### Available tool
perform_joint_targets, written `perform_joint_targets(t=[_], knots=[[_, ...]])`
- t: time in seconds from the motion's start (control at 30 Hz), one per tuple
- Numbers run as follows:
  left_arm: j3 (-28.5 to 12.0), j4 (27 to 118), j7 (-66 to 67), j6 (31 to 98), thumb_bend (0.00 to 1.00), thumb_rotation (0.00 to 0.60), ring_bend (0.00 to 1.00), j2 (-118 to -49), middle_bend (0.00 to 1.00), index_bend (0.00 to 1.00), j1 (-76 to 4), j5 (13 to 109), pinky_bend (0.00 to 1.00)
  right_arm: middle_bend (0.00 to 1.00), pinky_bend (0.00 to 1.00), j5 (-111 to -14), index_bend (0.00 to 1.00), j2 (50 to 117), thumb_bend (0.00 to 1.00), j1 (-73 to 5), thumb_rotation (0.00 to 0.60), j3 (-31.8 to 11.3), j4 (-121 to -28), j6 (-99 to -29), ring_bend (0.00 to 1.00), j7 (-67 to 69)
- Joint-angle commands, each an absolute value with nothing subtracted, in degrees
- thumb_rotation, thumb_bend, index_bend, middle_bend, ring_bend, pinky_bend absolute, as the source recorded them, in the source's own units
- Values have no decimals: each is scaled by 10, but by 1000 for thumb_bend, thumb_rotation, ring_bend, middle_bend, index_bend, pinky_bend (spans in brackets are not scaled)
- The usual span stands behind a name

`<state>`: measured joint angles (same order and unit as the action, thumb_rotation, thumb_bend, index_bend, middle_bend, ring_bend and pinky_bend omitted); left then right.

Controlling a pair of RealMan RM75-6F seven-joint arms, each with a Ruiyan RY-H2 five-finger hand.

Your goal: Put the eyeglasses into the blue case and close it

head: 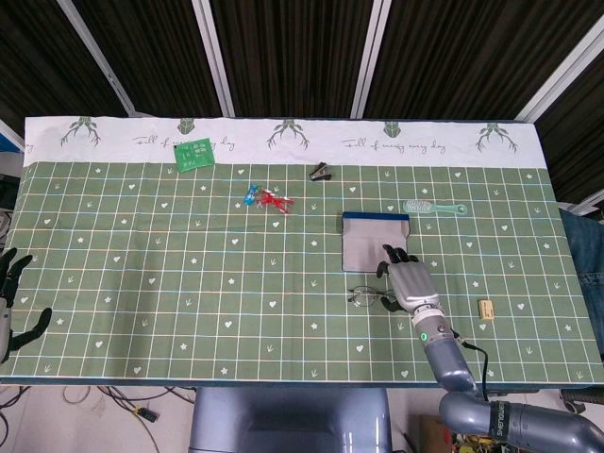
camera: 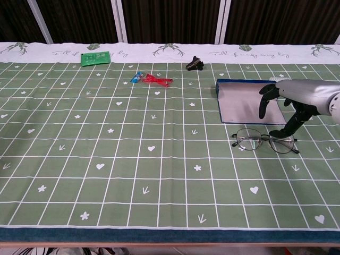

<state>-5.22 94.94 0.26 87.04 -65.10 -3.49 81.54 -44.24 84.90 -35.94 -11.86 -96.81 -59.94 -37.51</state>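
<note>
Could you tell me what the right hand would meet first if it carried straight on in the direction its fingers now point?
The right hand points toward the table's far edge, so it would most likely meet the open blue rectangular eyeglass case first. Its height above the case is unclear, so it might instead pass over it.

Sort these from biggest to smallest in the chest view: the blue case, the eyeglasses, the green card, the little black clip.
1. blue case
2. eyeglasses
3. green card
4. black clip
The card and clip sit farther from the camera, so they may look smaller than they are.
</note>
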Motion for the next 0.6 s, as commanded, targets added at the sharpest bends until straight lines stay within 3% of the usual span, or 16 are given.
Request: perform_joint_targets(t=[0.03, 0.6], knots=[[-52, 950, 3, 870, 316, 600, 0, -651, 0, 92, -35, 815, 0, 76, 208, -443, 418, 850, 368, -360, 600, -114, -967, -603, 103, -375], [-53, 952, 4, 868, 317, 600, 0, -650, 0, 92, -35, 811, 0, 76, 208, -440, 470, 874, 379, -369, 600, -99, -943, -611, 103, -366]])
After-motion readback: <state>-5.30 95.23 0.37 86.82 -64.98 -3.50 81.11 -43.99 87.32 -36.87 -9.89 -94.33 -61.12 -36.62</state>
